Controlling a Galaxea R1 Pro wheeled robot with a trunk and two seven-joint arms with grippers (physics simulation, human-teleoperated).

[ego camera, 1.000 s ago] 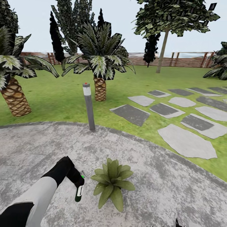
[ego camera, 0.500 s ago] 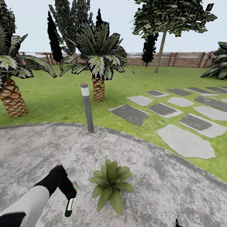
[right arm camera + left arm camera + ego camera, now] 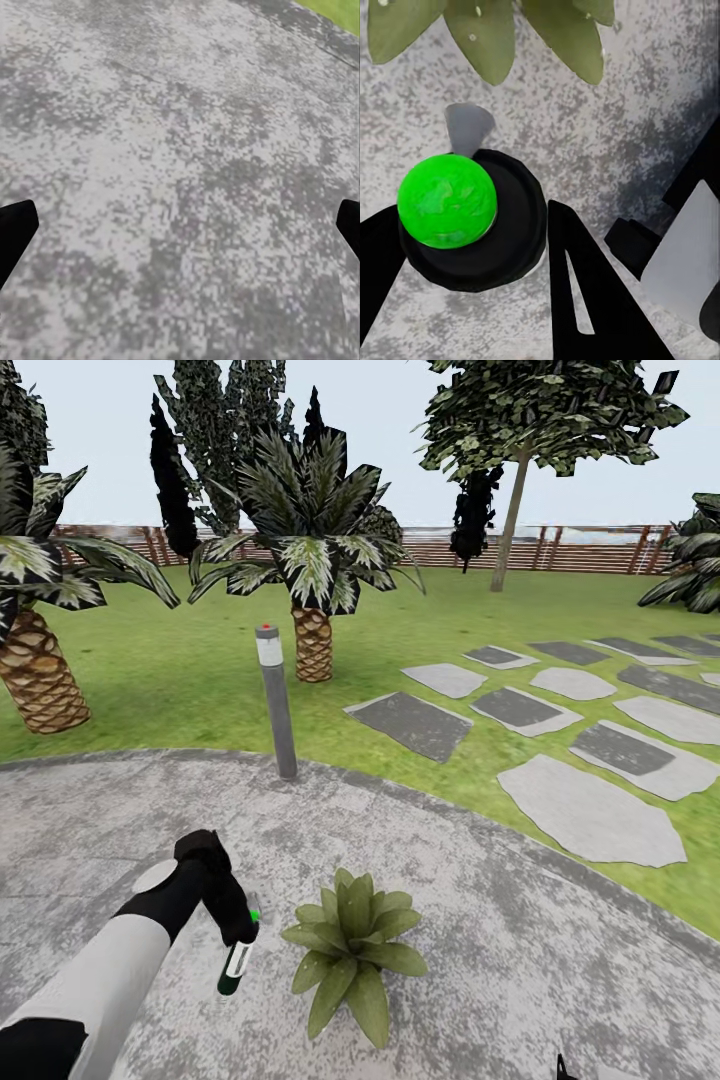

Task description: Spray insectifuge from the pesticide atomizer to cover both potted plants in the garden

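My left gripper (image 3: pixel 238 930) is shut on the pesticide atomizer (image 3: pixel 235 967), a slim dark green bottle with a white label that hangs from the fingers over the paved patio. It is just left of a potted plant (image 3: pixel 352 952), a low rosette of broad green leaves, and apart from it. In the left wrist view the atomizer (image 3: pixel 447 201) shows end-on as a bright green knob on a black disc between the dark fingers (image 3: pixel 592 300), with the plant's leaves (image 3: pixel 484 34) just beyond. My right gripper (image 3: pixel 180 229) is open over bare paving.
A grey bollard lamp (image 3: pixel 275 700) stands at the patio's far edge. Behind it lie the lawn, two scaly-trunked palms (image 3: pixel 312 560), grey stepping stones (image 3: pixel 590 810) to the right and a brown slatted fence (image 3: pixel 580 550). The mottled patio (image 3: pixel 520 960) spreads around the plant.
My left arm has risen and moved forward and slightly right, carrying the atomizer closer to the plant's left side. The plant and lamp have not moved.
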